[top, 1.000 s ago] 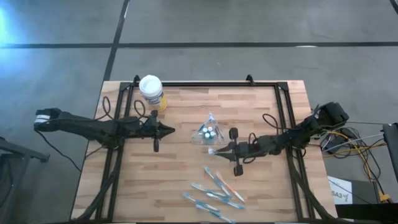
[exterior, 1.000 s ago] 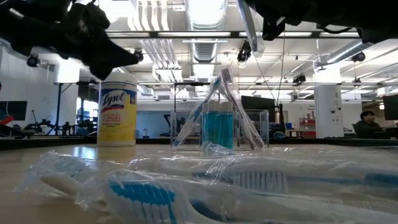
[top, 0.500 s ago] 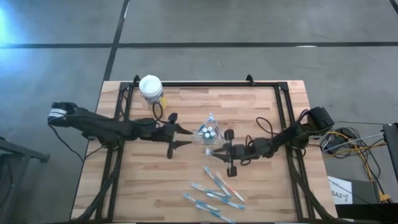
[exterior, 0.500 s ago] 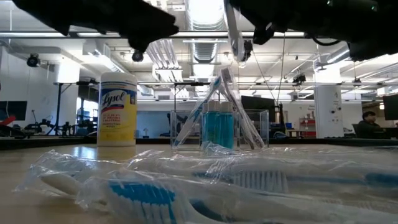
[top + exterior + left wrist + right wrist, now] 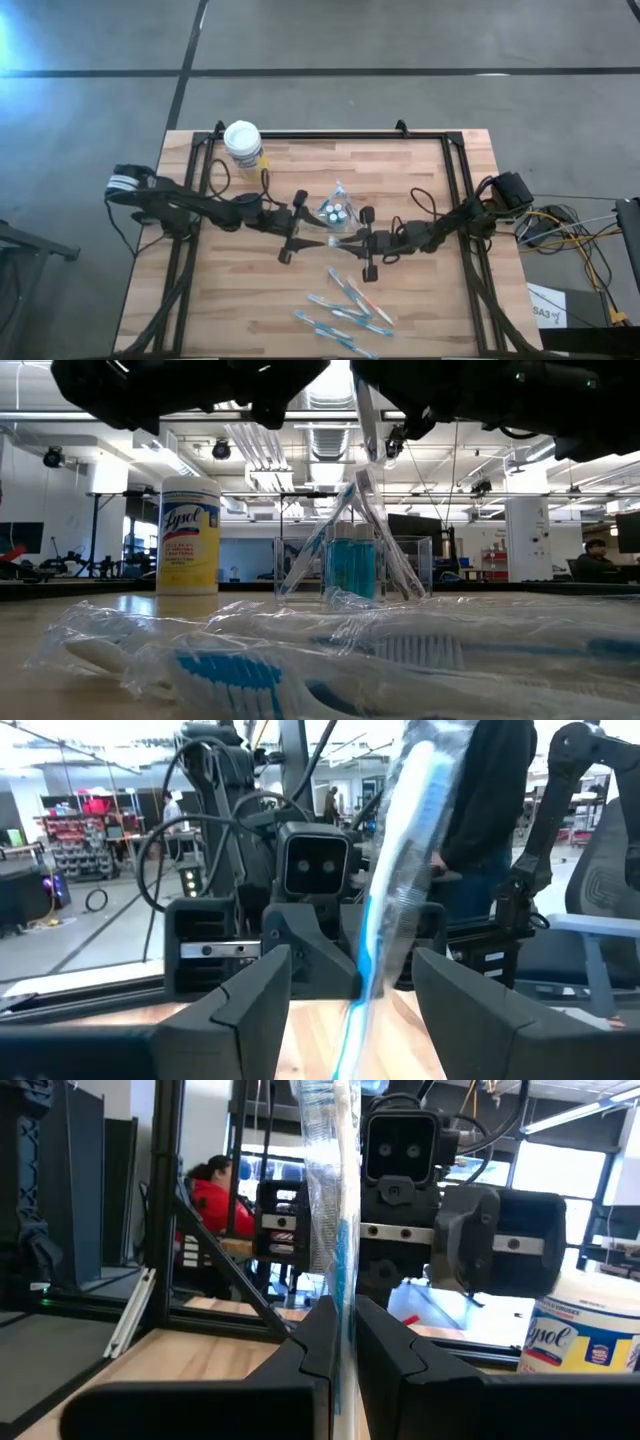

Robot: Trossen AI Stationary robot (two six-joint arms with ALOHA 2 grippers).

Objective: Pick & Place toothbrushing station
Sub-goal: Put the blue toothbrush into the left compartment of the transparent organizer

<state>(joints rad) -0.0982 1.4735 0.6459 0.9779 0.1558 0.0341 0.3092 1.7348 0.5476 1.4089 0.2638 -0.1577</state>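
Toothbrushes in clear wrappers lie loose at the desk's (image 5: 420, 170) near edge (image 5: 345, 310), and one wrapped toothbrush (image 5: 330, 1230) stands upright mid-desk, pinched in my right hand (image 5: 350, 240). From the left I see the yellow canister (image 5: 243, 145), then my left hand (image 5: 305, 228) part open, fingers either side of that brush without touching, beside the clear box (image 5: 337, 212) of small bottles.

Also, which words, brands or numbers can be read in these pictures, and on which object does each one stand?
"Lysol": brand on the yellow canister's label; also partly in the right wrist view.
Smaller print under the brand on that label: too small to read.
Sign on the floor beside the table: blurred, seems to read "SA3".
Wrapped toothbrushes: no print can be made out.
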